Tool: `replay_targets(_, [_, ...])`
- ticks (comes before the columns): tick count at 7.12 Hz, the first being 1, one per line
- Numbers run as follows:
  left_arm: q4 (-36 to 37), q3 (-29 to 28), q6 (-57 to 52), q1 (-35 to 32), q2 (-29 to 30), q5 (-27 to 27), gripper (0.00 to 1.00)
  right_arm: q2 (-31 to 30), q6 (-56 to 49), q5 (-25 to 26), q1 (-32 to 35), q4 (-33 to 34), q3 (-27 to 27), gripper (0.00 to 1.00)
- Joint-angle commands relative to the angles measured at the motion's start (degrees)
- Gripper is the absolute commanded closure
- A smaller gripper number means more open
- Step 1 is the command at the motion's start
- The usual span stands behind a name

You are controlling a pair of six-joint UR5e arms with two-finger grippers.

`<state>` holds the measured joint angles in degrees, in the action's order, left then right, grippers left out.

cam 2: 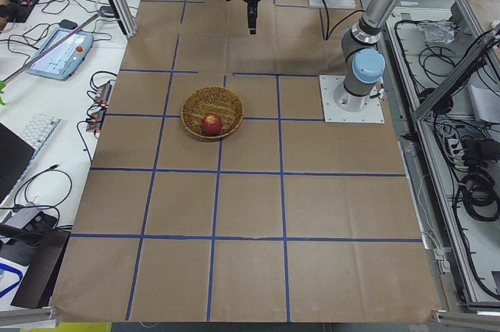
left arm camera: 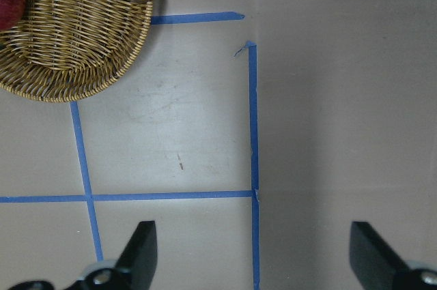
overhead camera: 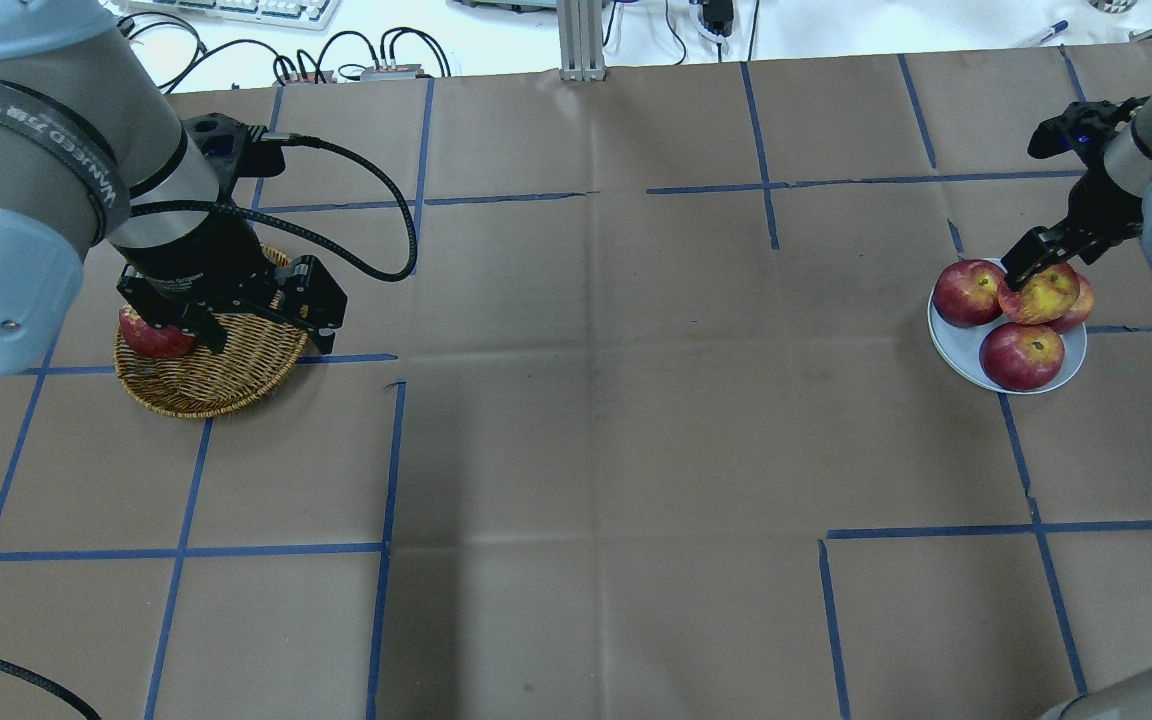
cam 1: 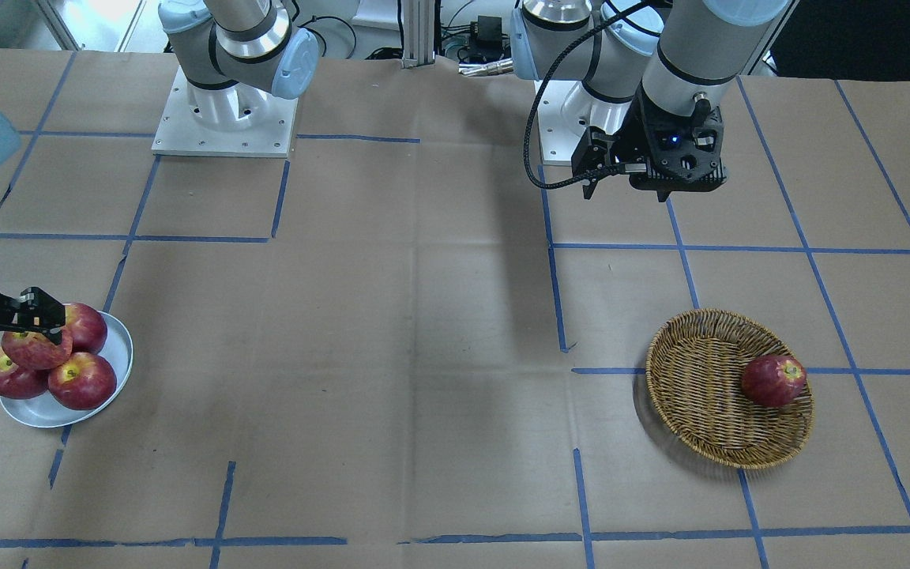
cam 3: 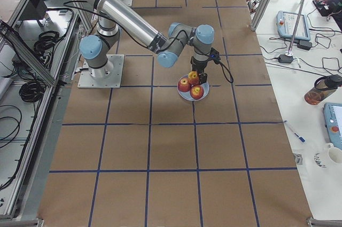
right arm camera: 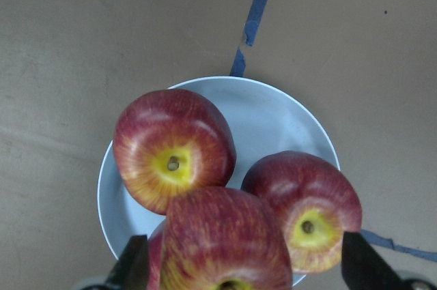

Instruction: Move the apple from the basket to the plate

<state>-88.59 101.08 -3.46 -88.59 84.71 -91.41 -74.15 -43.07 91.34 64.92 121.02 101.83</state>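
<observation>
My right pincer is spread wide around the apple, with a gap showing between each finger and the skin. The apple sits on top of three darker apples on the plate, at the right end of the worktop. My left pincer is also wide apart and holds nothing, raised over bare paper beside the basket at the left end, where one dark red apple lies near the rim.
</observation>
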Motion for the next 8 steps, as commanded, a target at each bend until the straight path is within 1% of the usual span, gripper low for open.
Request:
replay_targets(1, [0.00,0.00,-0.06,0.00,0.10,0.09,0.01,-4.23,1.84,-0.81,1.34,-5.76,-3.38,0.00])
replay_targets(2, [0.00,0.00,-0.06,0.00,-0.07,0.00,0.01,-6.68,5.42,-0.64,4.74,-9.80,-4.52,0.00])
replay_targets(4, [0.00,0.00,-0.15,0.00,0.01,0.00,0.01,-12.57,16.22,-0.11,12.82,-20.51,-7.42,0.00])
replay_targets(5, [0.00,0.00,-0.15,0.00,0.01,0.00,0.01,-14.16,18.44,-0.81,15.04,-25.35,-7.70,0.00])
replay_targets(6, [0.00,0.00,-0.23,0.00,-0.08,0.00,0.01,-15.57,20.20,-0.81,18.19,-26.35,-7.52,0.00])
replay_targets(7, [0.00,0.00,-0.23,0.00,0.10,-0.09,0.01,-15.85,26.49,-0.73,21.09,-27.23,-7.61,0.00])
replay_targets(8, [0.00,0.00,-0.23,0.00,0.10,-0.09,0.01,-15.76,31.42,-0.81,21.82,-27.24,-7.70,0.00])
